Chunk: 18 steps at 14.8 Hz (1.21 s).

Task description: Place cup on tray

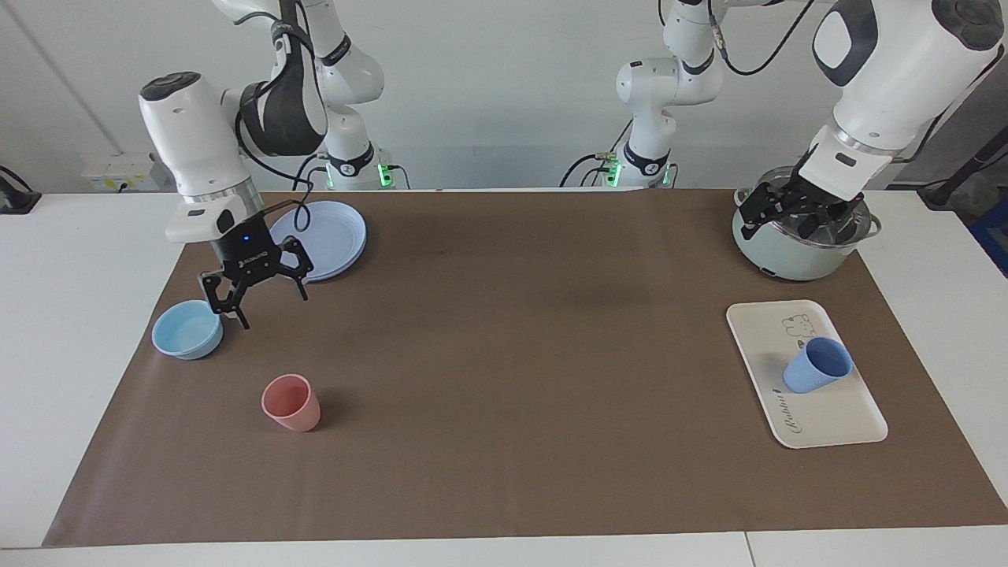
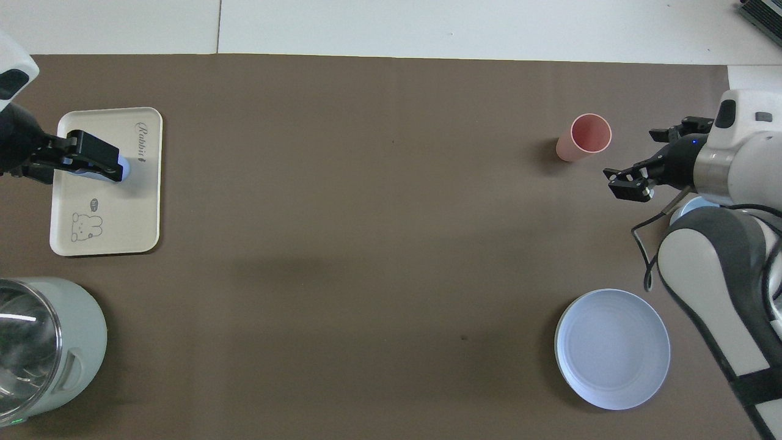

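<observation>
Periwinkle-blue plastic cup: lying tilted on cream rectangular tray, ungrasped. Left gripper: hovering over pale-green pot, empty, finger state unclear. Right gripper: hanging spread wide, empty, beside light-blue bowl.

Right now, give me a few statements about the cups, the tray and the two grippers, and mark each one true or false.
1. The blue cup is on the tray. True.
2. The left gripper holds the blue cup. False: it is up over the pot, apart from the cup, and holds nothing.
3. The pink cup stands upright on the brown mat. True.
4. The right gripper is shut on the pink cup. False: it is open in the air near the light-blue bowl and holds nothing.
5. The blue cup stands upright. False: it is tilted, its mouth turned sideways.
</observation>
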Each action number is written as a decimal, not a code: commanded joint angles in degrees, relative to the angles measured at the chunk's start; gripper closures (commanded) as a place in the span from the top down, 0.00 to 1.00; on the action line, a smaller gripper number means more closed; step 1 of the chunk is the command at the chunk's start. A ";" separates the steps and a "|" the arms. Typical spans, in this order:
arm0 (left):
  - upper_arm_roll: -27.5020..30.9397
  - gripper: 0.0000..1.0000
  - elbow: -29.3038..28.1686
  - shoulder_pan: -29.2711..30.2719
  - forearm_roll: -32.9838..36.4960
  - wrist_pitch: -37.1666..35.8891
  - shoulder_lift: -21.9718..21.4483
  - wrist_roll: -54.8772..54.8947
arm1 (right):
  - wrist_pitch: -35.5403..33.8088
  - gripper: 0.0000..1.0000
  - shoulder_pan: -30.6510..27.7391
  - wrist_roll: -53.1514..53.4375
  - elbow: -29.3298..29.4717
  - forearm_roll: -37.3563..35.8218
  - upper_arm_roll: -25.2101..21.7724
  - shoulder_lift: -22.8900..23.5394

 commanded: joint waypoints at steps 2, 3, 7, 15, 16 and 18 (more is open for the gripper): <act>-1.38 1.00 -10.21 1.26 3.66 3.97 -6.08 -0.82 | -9.72 1.00 0.07 20.76 2.61 -3.20 0.41 -1.94; -3.39 1.00 -10.22 3.35 3.66 4.06 -6.17 -0.82 | -14.90 1.00 -0.28 25.35 5.50 -3.12 0.41 -1.68; -5.17 1.00 -8.39 4.43 3.49 5.28 -5.65 -0.82 | -25.04 1.00 -0.99 30.75 9.92 -3.81 -0.38 -1.94; -5.26 1.00 -7.67 4.70 2.69 5.20 -5.64 -0.38 | -47.29 1.00 -1.42 38.03 27.33 -9.01 -0.21 1.75; -5.26 1.00 -7.68 4.69 2.69 5.20 -5.64 -0.30 | -47.12 1.00 -1.77 39.01 26.98 -8.39 -0.21 1.75; -5.26 1.00 -7.85 4.96 2.69 5.20 -5.82 -0.21 | -47.03 1.00 -3.09 38.76 26.02 -6.63 -0.21 1.31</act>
